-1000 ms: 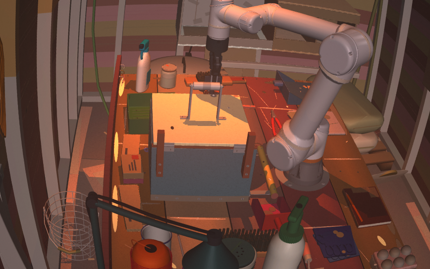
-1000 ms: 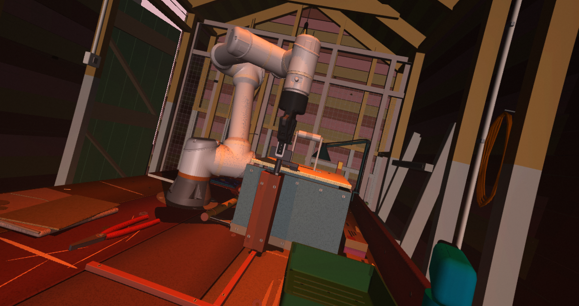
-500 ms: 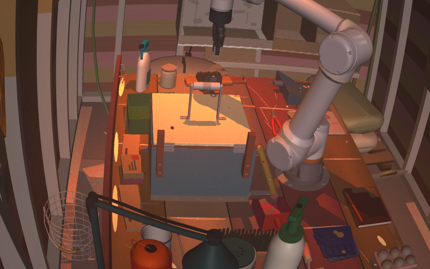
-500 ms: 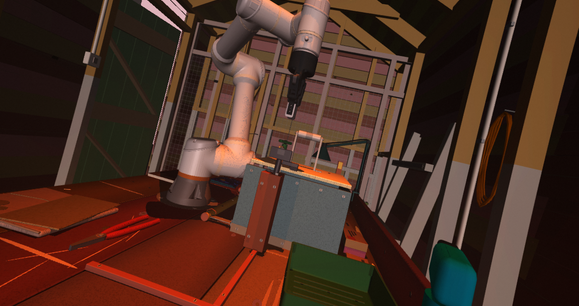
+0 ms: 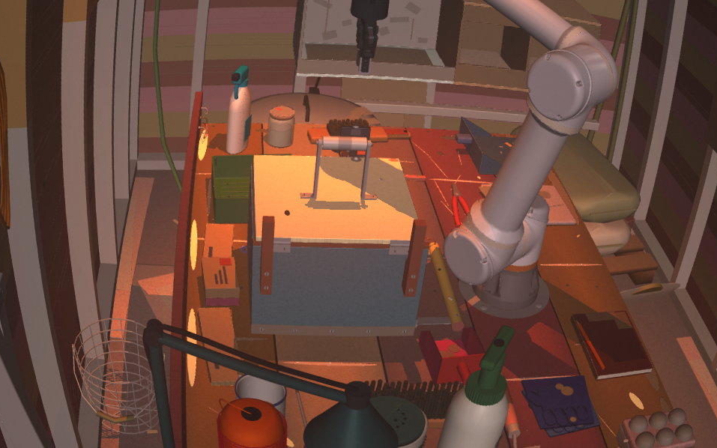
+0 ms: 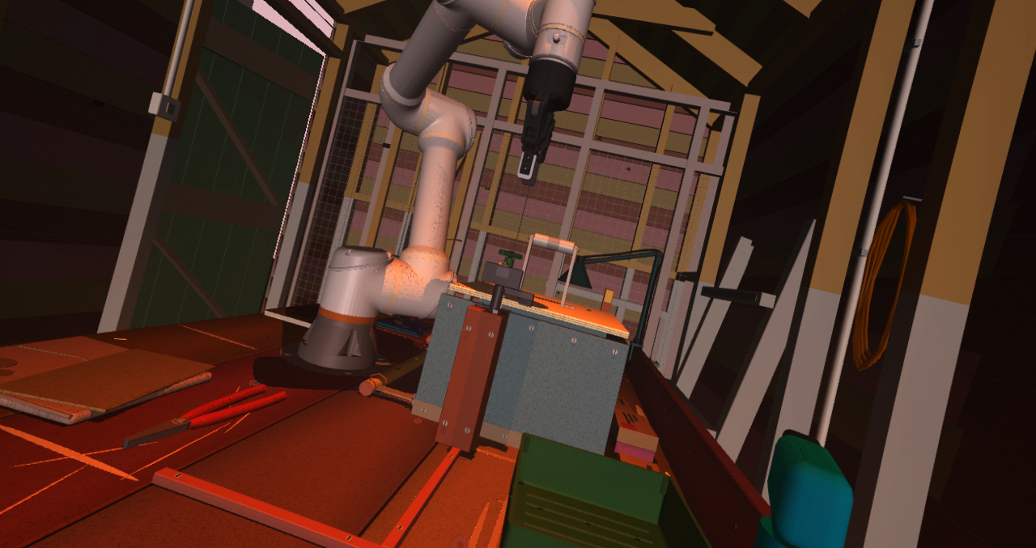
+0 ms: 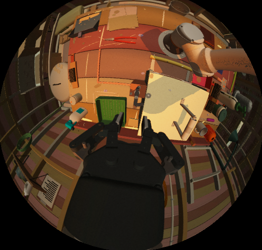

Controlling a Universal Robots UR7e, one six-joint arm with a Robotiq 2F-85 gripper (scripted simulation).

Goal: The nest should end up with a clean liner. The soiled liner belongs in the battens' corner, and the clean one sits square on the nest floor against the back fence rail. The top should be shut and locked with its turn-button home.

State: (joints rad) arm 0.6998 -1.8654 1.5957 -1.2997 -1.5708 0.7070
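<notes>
The inside of the nest box (image 5: 334, 278) is hidden under its shut lid (image 5: 332, 198), so no liner on its floor is in view. The lid is pale board with a tall loop handle (image 5: 344, 144) near its middle. The dark turn-button (image 7: 137, 100) sits on the red post at the box's far side, lying over the lid's edge. A green liner (image 7: 110, 109) lies on the bench beside the box, outside the thin battens. My gripper (image 6: 529, 170) hangs high above the far end of the box, fingers partly apart, holding nothing.
The arm's base (image 5: 503, 278) stands right of the box. Red pliers (image 5: 457, 203) lie beyond it. A spray bottle (image 5: 238, 111) and a jar (image 5: 281, 127) stand at the far left corner. A lamp (image 5: 350, 415), a bottle and brushes crowd the near edge.
</notes>
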